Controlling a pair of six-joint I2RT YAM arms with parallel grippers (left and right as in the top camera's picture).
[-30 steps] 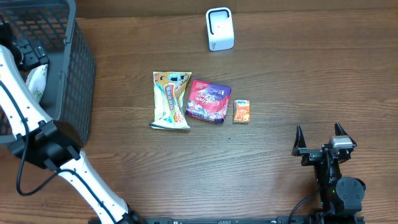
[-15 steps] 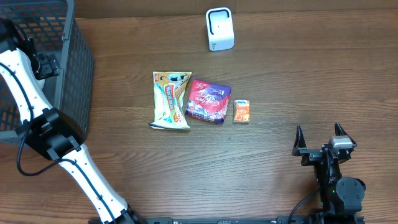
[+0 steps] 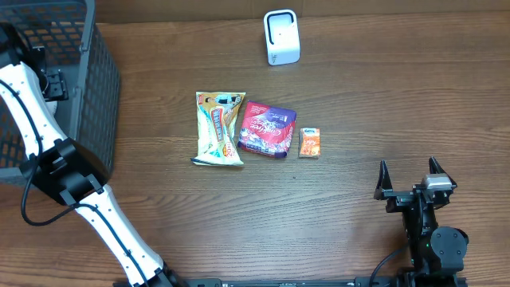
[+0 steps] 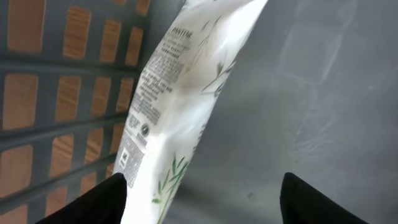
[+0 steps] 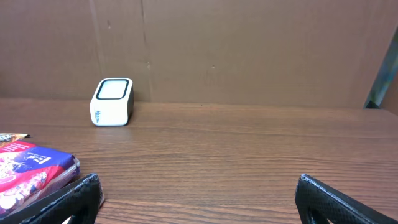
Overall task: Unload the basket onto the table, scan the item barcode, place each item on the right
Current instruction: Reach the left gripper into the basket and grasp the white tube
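A white pouch (image 4: 180,93) with green leaf print and fine text stands tilted inside the dark basket (image 3: 100,88). A small barcode-like patch sits near its lower left edge. In the left wrist view my left gripper (image 4: 202,190) is open above the pouch's lower end. The pouch lies below the left finger, with a wide gap to the right fingertip (image 4: 298,193). From overhead my left arm (image 3: 28,104) reaches into the basket and its fingers are hidden. The white scanner (image 3: 281,37) stands at the table's back. My right gripper (image 3: 408,171) rests open and empty at the front right.
On the table's middle lie a yellow snack bag (image 3: 219,127), a red-purple pouch (image 3: 267,129) and a small orange box (image 3: 309,143). The basket's slatted wall (image 4: 62,93) rises close to the left of the white pouch. The scanner (image 5: 112,101) faces my right gripper (image 5: 199,190).
My left arm moved further down into the basket and now covers the white pouch from overhead; over the last half second it barely shifted. The right arm stayed still.
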